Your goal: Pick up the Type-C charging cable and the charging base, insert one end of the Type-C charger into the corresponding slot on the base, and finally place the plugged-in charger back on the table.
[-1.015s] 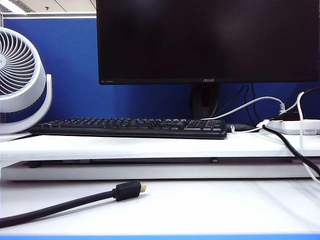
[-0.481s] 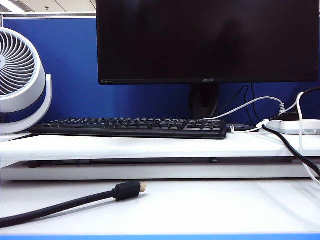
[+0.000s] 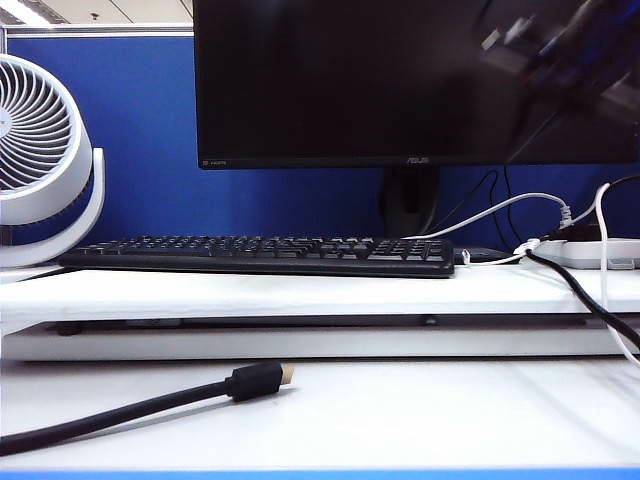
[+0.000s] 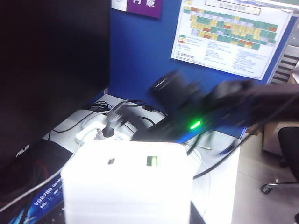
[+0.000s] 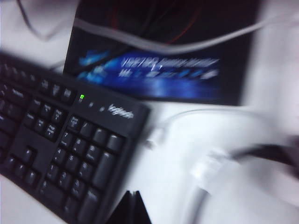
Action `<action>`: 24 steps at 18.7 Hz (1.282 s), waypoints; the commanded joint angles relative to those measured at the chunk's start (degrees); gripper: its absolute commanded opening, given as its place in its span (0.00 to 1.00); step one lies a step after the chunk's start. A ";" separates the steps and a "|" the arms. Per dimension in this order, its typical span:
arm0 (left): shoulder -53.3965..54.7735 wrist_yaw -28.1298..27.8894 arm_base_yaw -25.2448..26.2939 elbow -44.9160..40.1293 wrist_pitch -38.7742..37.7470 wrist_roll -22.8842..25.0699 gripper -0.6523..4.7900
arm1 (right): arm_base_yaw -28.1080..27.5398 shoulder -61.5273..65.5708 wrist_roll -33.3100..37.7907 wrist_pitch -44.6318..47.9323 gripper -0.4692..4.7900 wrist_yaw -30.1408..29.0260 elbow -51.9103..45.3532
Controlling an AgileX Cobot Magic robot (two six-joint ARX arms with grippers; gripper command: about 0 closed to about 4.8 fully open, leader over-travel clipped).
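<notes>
The charging base (image 4: 126,182), a white block with a green port and a dark slot on its face, fills the near part of the left wrist view. My left gripper is shut on it high above the desk, its fingers hidden behind the block. The Type-C charging cable (image 5: 156,135) lies on the table's (image 3: 300,290) shelf by the keyboard's right end, and its end shows in the exterior view too (image 3: 490,258). My right gripper (image 5: 133,193) is shut and empty, above the shelf near that cable end. The right arm (image 3: 560,50) is a blur before the monitor.
A black keyboard (image 3: 260,255) and a monitor (image 3: 410,80) stand on the shelf, and a fan (image 3: 40,150) stands at the left. A white power strip (image 3: 590,250) with plugged-in cables sits at the right. A thick black cable with a gold-tipped plug (image 3: 255,381) lies on the lower desk.
A blurred arm has swung into the top right of the exterior view, in front of the monitor. Nothing on the desk has moved.
</notes>
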 commanded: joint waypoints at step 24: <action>-0.42 0.44 -0.04 0.22 -1.86 -0.42 0.16 | 2.93 24.20 20.31 -4.98 0.49 2.69 14.40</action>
